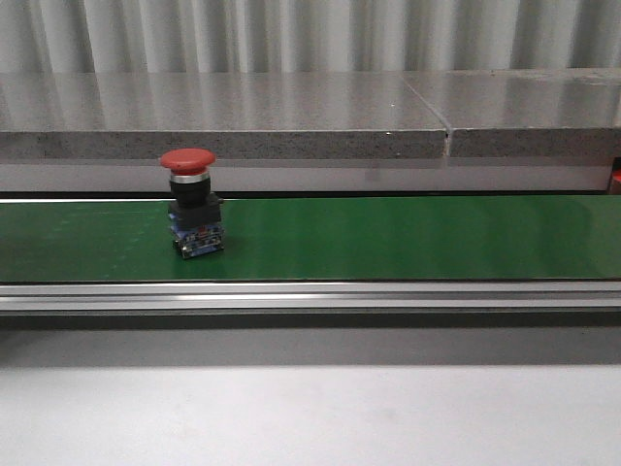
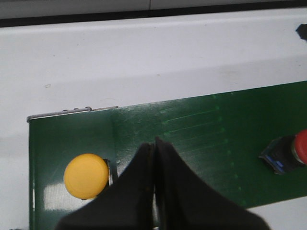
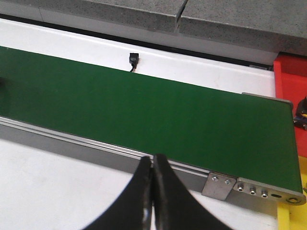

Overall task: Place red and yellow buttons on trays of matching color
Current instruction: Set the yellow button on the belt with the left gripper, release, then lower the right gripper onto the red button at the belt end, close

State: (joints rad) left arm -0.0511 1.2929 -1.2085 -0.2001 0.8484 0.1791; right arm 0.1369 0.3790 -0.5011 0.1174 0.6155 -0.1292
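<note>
The red button [image 1: 191, 214] is standing upright on the green belt [image 1: 408, 238], the yellow button [image 2: 86, 176] standing beside the clenched left pincer [image 2: 154, 143]. Both pincers are clenched; the left should be releasing before descending squarely over the yellow cap

A green conveyor belt [image 1: 388, 238] carries an upright red button [image 1: 192, 202].

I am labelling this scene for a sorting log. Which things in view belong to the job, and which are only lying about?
Belong to the job:
- red button standing on the green belt
- yellow button on the belt, near its end
- red tray past the belt's far end

Only lying about:
- grey stone ledge behind the belt
- small black plug beside the belt
</note>
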